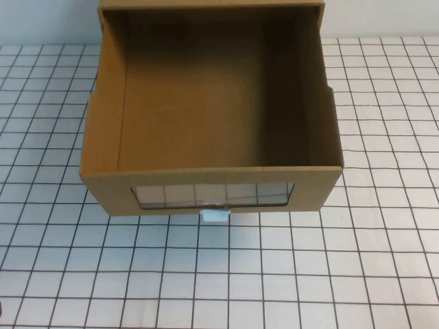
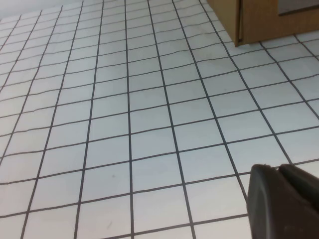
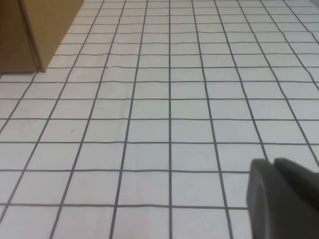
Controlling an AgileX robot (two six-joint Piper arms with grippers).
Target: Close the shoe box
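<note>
The shoe box (image 1: 212, 130) is sitting mid-counter (image 1: 370, 260), its drawer pulled out toward the robot, pull tab (image 1: 214, 216) facing forward. Left claw (image 2: 284, 199) and right claw (image 3: 281, 199) are hovering low, well apart from it; I cannot tell their opening.

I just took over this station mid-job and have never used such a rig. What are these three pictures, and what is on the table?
The machine is a two-armed robot. The high view looks down from a raised camera on the robot's side. It shows the shoe box, a brown cardboard drawer pulled open and empty, with a clear window and a small white pull tab below it, on a white gridded table. The other two pictures come from cameras on the wrists. The left gripper and the right gripper each show only as a dark edge over bare table, well away from the box's corners. Nothing is held.
</note>
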